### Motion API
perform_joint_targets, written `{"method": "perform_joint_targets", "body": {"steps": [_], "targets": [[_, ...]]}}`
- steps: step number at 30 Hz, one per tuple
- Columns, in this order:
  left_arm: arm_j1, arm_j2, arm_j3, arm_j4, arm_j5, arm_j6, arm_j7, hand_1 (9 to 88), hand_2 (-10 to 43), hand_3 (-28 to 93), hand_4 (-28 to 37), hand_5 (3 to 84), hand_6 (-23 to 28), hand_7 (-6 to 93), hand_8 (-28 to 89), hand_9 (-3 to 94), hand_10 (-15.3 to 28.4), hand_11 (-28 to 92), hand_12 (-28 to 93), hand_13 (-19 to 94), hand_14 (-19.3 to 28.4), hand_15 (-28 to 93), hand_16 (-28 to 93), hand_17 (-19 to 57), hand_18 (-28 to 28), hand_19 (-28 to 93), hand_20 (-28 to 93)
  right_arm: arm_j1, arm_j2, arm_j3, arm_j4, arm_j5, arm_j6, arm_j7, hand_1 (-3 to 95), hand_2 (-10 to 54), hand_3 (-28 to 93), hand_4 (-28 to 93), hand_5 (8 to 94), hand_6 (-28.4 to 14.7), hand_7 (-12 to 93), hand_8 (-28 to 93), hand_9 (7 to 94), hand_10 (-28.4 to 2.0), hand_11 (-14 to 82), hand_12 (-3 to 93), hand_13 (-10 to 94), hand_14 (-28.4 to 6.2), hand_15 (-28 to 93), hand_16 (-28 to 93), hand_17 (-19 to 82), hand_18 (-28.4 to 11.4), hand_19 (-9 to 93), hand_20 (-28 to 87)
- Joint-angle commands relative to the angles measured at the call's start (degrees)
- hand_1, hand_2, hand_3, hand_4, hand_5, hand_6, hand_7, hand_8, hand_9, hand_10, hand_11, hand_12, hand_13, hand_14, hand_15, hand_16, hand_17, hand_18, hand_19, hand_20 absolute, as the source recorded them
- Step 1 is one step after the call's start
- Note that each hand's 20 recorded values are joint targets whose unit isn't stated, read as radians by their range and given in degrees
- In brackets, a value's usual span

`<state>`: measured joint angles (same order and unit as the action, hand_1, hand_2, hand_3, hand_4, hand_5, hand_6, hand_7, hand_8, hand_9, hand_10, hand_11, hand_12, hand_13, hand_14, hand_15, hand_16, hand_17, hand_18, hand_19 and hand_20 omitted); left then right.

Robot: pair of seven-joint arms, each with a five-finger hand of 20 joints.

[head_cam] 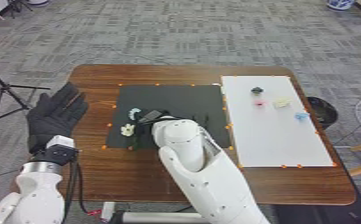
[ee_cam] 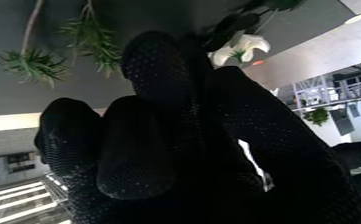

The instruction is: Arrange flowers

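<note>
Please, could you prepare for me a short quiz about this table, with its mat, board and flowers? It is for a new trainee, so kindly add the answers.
1. Which one is over the black mat in the head view?
a) the left robot hand
b) the right robot hand

2. True or false: the pink flower lies on the white board.

3. Fill in "nearer" or "farther": the blue flower lies ____ to the robot than the pink flower.

Key: 1 b; 2 true; 3 nearer
</note>
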<state>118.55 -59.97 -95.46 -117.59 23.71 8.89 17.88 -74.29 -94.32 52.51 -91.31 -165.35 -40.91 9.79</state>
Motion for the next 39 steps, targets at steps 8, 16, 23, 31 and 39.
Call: {"method": "perform_joint_targets", "body": {"steps": [8, 16, 23, 31, 39], "targets": [[2.9, -0.97, -2.48, -0.26, -1.64, 0.32, 0.77, 25.1, 15.2, 70, -28.3, 44.8, 8.3, 12.6, -10, 33.8, 13.6, 19, 8, 26, 14.7, 23, -3, -6.9, 14.5, 35, 9, 0.2, 1.2, 0.2, -1.4, 3.8, 5.4, 5.0, 27.7, 21.7, 80, -5, 58.8, -3.6, 8, -11, 78.6, -15.6, 47.0, 36.5, 77, -9.8, 80, 46, 53, -24.2, 93, 52], [4.7, -1.26, -4.62, -0.7, -1.75, 0.72, 1.54, 21.9, 18.7, 68, -28.3, 44.8, 8.5, 12.1, -9, 33.7, 13.6, 19, 8, 26, 14.9, 22, -3, -7.1, 14.6, 35, 9, 0.8, 2.1, 0.8, -2.3, 2.9, 13.7, 2.0, 26.9, 22.1, 80, -5, 61.5, -4.3, 9, -10, 76.9, -16.2, 46.3, 36.3, 76, -10.2, 79, 45, 51, -24.3, 93, 51], [4.2, -0.98, -3.53, -0.86, -1.29, 0.47, 1.39, 21.4, 18.3, 69, -28.3, 44.7, 8.5, 12.1, -9, 33.8, 13.6, 19, 8, 26, 14.9, 22, -3, -7.1, 14.5, 35, 9, 1.4, 0.8, 4.1, -0.8, 2.1, 15.3, -8.9, 26.1, 22.3, 84, -7, 53.7, -5.2, 9, -10, 53.2, -16.9, 10.7, 15.6, 64, -13.9, 78, 35, 38, -25.0, 89, 40], [2.6, -0.76, -1.56, -0.6, -0.53, 1.0, 0.93, 22.9, 16.9, 70, -28.3, 44.7, 8.4, 12.1, -9, 33.9, 13.6, 19, 8, 26, 14.9, 22, -3, -7.0, 14.5, 35, 9, 3.5, -2.2, 5.5, 2.3, -4.6, 8.0, -13.3, 25.6, 24.5, 87, -7, 42.8, -4.8, 7, -10, 41.1, -14.1, 6.5, 11.8, 59, -15.4, 79, 32, 34, -25.2, 86, 42], [-1.0, -0.23, 0.0, 1.28, 0.02, -0.04, -0.73, 23.6, 16.6, 70, -28.3, 44.8, 8.5, 11.9, -9, 34.2, 13.5, 19, 8, 26, 13.8, 21, -4, -6.8, 14.6, 35, 8, 0.9, 6.8, 9.4, -8.2, 13.1, 10.7, -0.4, 27.2, 17.9, 79, -14, 44.5, -6.4, 8, -10, 42.3, -15.8, 8.6, 10.8, 60, -15.3, 79, 30, 35, -25.6, 87, 42]]}}
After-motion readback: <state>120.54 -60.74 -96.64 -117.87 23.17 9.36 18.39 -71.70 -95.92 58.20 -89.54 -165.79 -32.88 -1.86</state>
